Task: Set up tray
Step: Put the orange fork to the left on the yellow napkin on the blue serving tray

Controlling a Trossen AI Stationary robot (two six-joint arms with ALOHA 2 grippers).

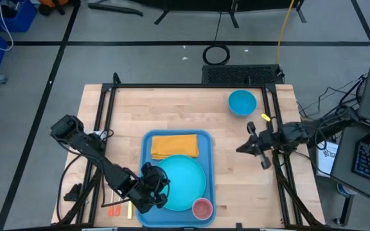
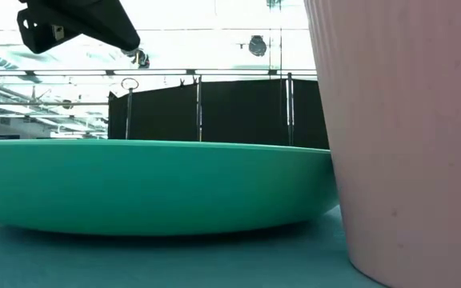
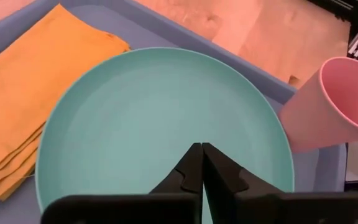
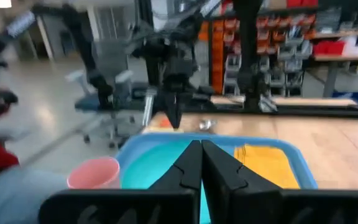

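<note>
— Where's the tray [image 1: 148, 144] sitting?

— I see it low and centre in the overhead picture, on the wooden table [image 1: 127, 109]. It carries 3 things: a folded yellow napkin [image 1: 174, 145] at its upper end, a turquoise plate [image 1: 186, 183] in the middle, and a pink cup [image 1: 202, 208] at its lower right corner, just beside the plate.

— And the left gripper [image 1: 161, 190]?

— I have it at the plate's left edge, fingers pressed together with nothing between them. From the wrist camera I'd say it hangs above the plate, though I can't judge contact.

— The right one?

— The right gripper [image 1: 241, 149] is right of the tray, over bare wood, its jaws likewise closed and empty. A small blue bowl [image 1: 241, 102] sits upper right, well apart from the tray.
</note>
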